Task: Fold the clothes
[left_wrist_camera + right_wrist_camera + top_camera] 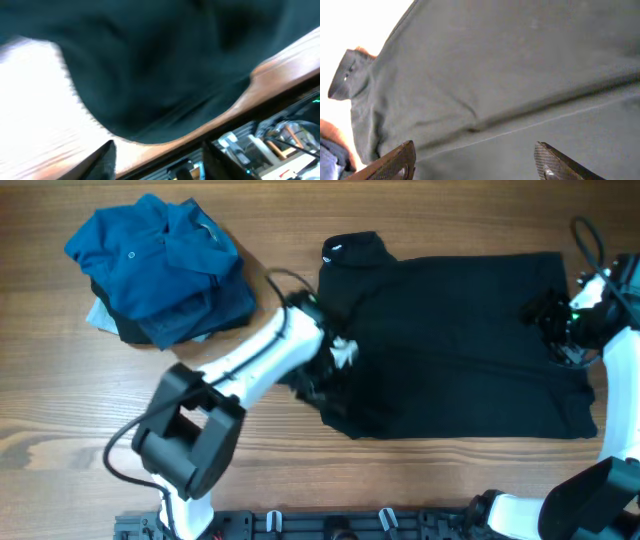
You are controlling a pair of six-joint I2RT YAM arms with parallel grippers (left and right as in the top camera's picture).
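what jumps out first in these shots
The big black shirt dominates, spread out across the middle and right of the table. Next comes the heap of blue garments at the far left. The white left arm reaches onto the shirt's left edge.

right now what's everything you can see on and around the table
black collared shirt: one, black, spread flat across the table's centre and right
teal-blue polo: one, teal-blue, on top of the pile at the far left
dark garment: at least one, dark, under the polo
light-blue garment: one, light blue, peeking out at the pile's left edge
table: one, brown wood grain, under everything
left arm: one, white and black, reaching to the shirt's left edge, jaws apart
right arm: one, white and black, at the shirt's right edge, jaws apart
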